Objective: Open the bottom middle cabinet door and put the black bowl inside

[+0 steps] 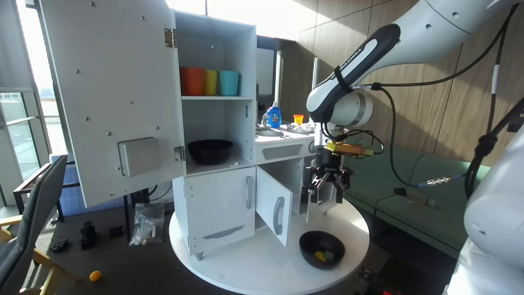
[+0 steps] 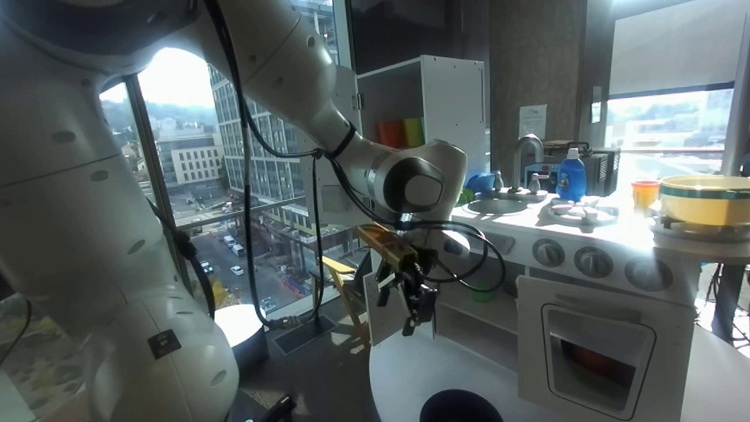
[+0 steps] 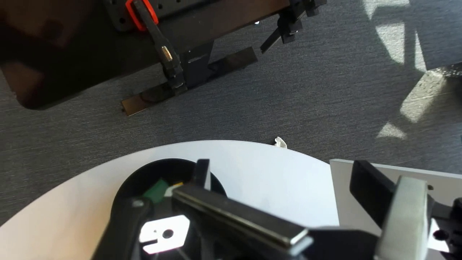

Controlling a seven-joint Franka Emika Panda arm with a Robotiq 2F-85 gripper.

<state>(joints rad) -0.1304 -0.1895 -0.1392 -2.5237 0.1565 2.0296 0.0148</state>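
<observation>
The bottom middle cabinet door [image 1: 271, 200] is a small white panel with a grey handle and stands swung open in an exterior view. Its panel also shows in an exterior view [image 2: 385, 319] and at the right of the wrist view [image 3: 343, 191]. The black bowl [image 1: 311, 243] sits upright on the white round table, with a yellow and a greenish item inside. It shows partly in an exterior view [image 2: 460, 405] and, behind a finger, in the wrist view [image 3: 139, 178]. My gripper [image 1: 326, 197] is open and empty above the table, higher than the bowl, right of the door [image 3: 283, 184].
The white round table [image 1: 229, 270] carries the toy kitchen. The tall upper door [image 1: 110, 90] stands wide open. A dark bowl [image 1: 210, 151] and colored cups [image 1: 191, 82] stand on shelves. The oven door [image 2: 603, 351] hangs at the right. A yellow pot [image 2: 703, 202] stands beyond it.
</observation>
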